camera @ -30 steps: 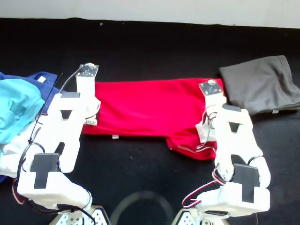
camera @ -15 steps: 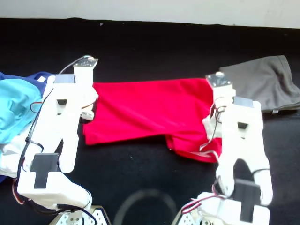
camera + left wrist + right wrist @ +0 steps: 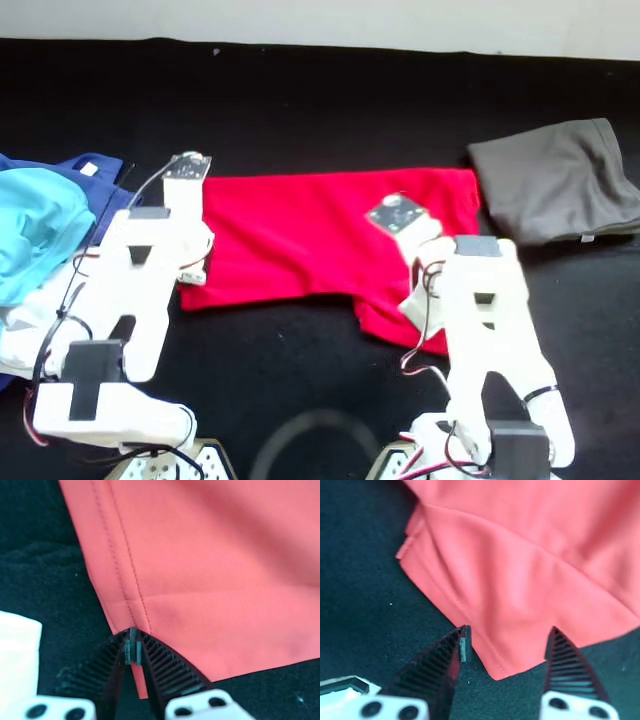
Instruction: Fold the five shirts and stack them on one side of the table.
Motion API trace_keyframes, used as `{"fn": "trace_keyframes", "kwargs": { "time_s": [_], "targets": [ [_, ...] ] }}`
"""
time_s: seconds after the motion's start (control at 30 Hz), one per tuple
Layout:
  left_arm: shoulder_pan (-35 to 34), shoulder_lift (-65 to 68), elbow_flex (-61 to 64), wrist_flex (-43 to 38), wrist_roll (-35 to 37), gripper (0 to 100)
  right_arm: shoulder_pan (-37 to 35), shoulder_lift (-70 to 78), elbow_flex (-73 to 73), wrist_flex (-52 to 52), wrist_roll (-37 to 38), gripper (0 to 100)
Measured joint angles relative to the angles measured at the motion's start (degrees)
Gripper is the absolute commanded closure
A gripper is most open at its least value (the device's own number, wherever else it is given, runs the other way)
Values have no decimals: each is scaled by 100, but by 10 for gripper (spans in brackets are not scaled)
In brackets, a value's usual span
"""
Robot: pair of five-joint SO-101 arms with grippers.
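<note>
Your left fingers [image 3: 160, 662] pinch the red shirt [image 3: 210, 570] at its hem — likely limp, light; right fingers [image 3: 439, 659] gape astride a corner — grip there.

no readable text, label, number or sign appears on anything.

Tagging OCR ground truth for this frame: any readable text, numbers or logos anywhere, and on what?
No legible text in any view.
White tag on blue shirt: too small to read.
White label on gray shirt: too small to read.
Red shirt: no print visible.
</note>
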Motion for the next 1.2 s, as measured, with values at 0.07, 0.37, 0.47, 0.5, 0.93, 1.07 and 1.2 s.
{"fn": "trace_keyframes", "kwargs": {
  "time_s": [0.07, 0.37, 0.47, 0.5, 0.93, 1.07, 1.2],
  "targets": [
    [0, 0, 35, -35, 0, 991, -158, 0, 0, 0, 105, 743],
    [0, 0, 35, -62, 0, 991, -1152, 0, 413, 167, 492, 743],
    [0, 0, 35, -62, 0, 991, -1160, 114, 633, -193, 519, 743],
    [0, 0, 35, -62, 0, 991, -1160, 229, 677, -308, 519, 743],
    [0, 0, 35, -62, 0, 991, -492, 2347, -545, -914, 527, 824],
    [0, 0, 35, -62, 0, 991, -352, 2602, -932, -914, 527, 967],
    [0, 0, 35, -62, 0, 991, -264, 2690, -1160, -993, 527, 991]
  ]
}}
